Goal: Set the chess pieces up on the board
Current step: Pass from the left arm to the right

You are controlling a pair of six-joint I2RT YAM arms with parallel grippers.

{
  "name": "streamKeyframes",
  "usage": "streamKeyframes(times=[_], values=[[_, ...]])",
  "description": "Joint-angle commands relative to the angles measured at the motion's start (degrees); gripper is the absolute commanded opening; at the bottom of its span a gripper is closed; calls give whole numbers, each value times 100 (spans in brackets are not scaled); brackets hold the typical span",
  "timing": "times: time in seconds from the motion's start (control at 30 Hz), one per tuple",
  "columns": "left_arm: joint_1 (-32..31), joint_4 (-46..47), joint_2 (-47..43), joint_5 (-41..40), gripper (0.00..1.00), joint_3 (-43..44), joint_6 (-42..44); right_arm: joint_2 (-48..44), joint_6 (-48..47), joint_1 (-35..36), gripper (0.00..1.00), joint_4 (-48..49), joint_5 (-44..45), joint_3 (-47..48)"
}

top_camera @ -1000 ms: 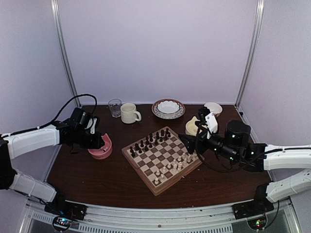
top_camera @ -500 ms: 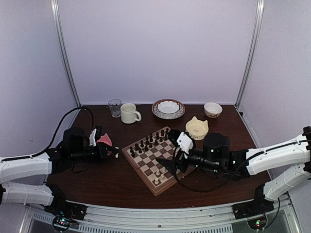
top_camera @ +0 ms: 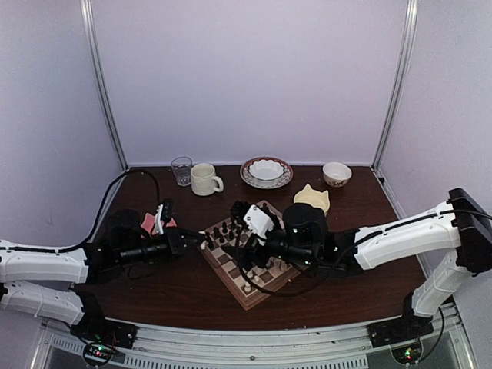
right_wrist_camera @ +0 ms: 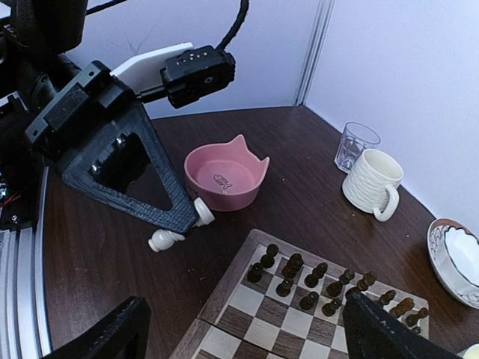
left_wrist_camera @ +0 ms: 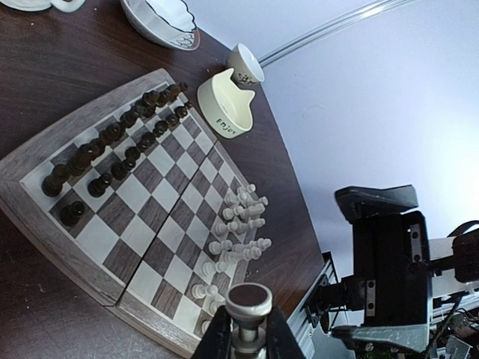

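Between left pincer (right_wrist_camera: 182,222) tips, pinches a cream chess piece (right_wrist_camera: 166,239), board (right_wrist_camera: 296,321) just beyond; holds right pincer (right_wrist_camera: 245,310) spread wide, dark pieces (right_wrist_camera: 299,269) directly ahead.

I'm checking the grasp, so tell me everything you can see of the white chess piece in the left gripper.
The white chess piece is small, cream and turned, a rounded end sticking out. The left gripper pinches it between black fingertips, lying roughly sideways. It hangs over the dark tabletop just off a corner of the board, near the pink cat-eared bowl. Only the fingers seem to touch it; its type is unclear.
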Motion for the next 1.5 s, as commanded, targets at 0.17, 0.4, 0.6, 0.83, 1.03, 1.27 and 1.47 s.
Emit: streamKeyframes(times=[0.17, 0.4, 0.6, 0.83, 1.03, 1.27, 1.47], values=[[-202, 1174, 458, -135, 15, -40, -235, 828, 570, 179, 93, 173, -235, 532], [-296, 1226, 637, -131, 15, 34, -230, 1066, 550, 198, 82, 268, -277, 741], [-331, 1244, 714, -120, 15, 61, -228, 1251, 639, 193, 71, 272, -233, 888], [-362, 1255, 790, -40, 15, 94, -255, 1368, 685, 193, 52, 225, -233, 1020], [-387, 1002, 804, -120, 16, 131, -211, 1306, 669, 193, 30, 338, -64, 916], [-402, 1076, 917, -98, 18, 152, -228, 1234, 624, 197, 13, 335, -49, 827], [-403, 1065, 841, -156, 37, 136, -186, 1064, 647, 190, 4, 413, 74, 608]])
